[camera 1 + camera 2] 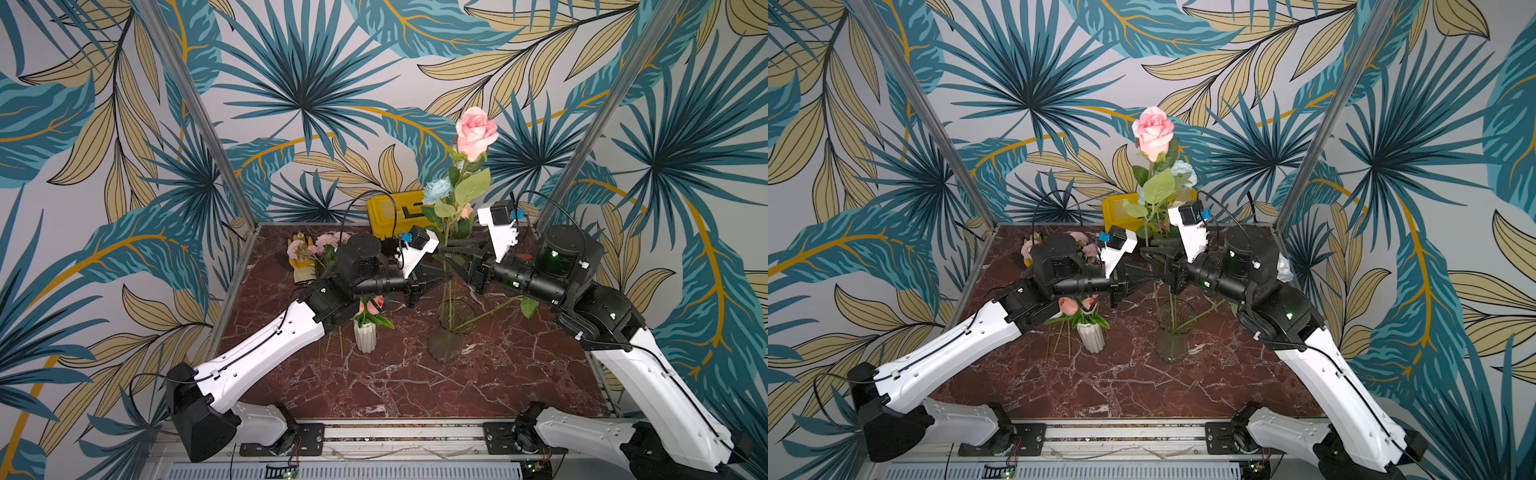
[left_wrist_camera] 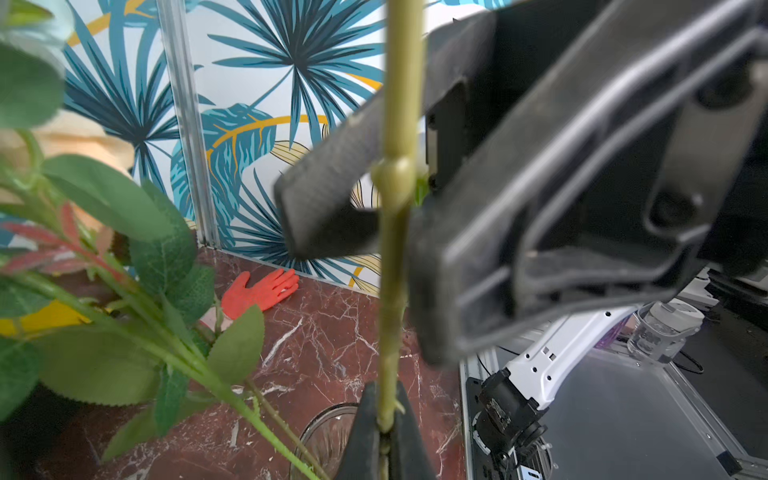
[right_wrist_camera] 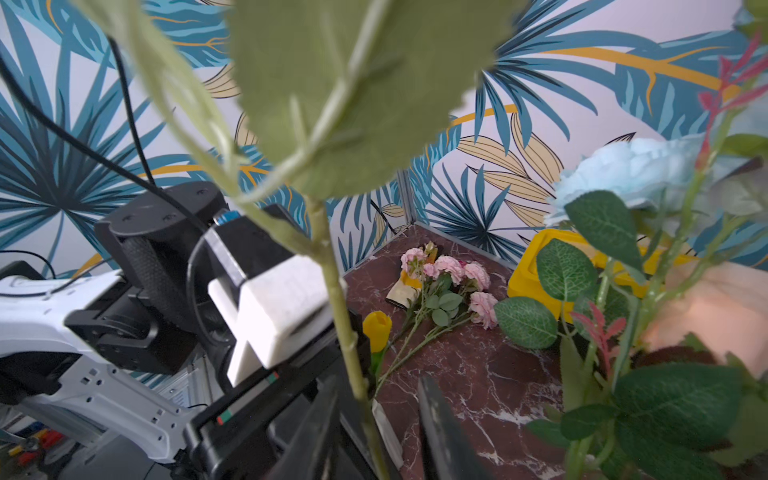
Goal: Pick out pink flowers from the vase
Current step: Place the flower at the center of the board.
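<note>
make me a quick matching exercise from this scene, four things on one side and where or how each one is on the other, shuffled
1. pink rose
2. glass vase
3. small pink flowers
4. left gripper

A. lying flat on the table
B. shut on a green stem
C. highest bloom in the scene
D. upright, stems inside

Pairs: 1-C, 2-D, 3-A, 4-B

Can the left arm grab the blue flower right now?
Probably not. The left gripper is shut on the stem of the pink rose, so its jaws are full. It would have to let go before reaching the blue flower.
</note>
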`<state>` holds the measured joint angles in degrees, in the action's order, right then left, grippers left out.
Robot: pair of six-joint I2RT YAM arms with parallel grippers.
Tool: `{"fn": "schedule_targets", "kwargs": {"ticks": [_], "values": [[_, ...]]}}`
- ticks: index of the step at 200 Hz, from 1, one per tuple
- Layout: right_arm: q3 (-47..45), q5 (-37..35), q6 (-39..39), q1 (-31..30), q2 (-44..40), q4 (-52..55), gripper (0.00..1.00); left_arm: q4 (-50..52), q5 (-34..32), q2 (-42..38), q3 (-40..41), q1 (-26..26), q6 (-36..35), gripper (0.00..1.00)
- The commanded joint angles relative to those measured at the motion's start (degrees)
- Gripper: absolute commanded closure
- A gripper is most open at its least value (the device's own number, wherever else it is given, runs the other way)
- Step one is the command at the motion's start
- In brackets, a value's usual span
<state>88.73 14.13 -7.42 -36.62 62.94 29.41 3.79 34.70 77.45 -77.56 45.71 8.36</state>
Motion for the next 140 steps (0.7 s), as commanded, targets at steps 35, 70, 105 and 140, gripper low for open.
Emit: {"fn": "schedule_targets", "kwargs": {"ticks": [35, 70, 105, 140], "values": [[0.84, -3.7, 3.72, -0.09, -3.76, 2.76, 0.57, -3.35, -8.43, -0.72, -4.88, -0.22, -0.79, 1.0], [-1.58, -3.29, 3.41, -0.12, -5.87, 1.97, 0.55, -3.44, -13.65, -5.16, -4.41, -4.2, -2.62, 1.0], [-3.83, -2.36, 2.6, -0.12, -6.99, 2.07, 0.54, -3.35, -20.64, -10.43, -2.55, -9.48, -5.71, 1.0], [-5.82, -0.74, 1.33, -0.09, -7.85, 0.37, 0.54, 0.99, -30.16, -12.42, -1.01, -19.02, -5.39, 1.0]]}}
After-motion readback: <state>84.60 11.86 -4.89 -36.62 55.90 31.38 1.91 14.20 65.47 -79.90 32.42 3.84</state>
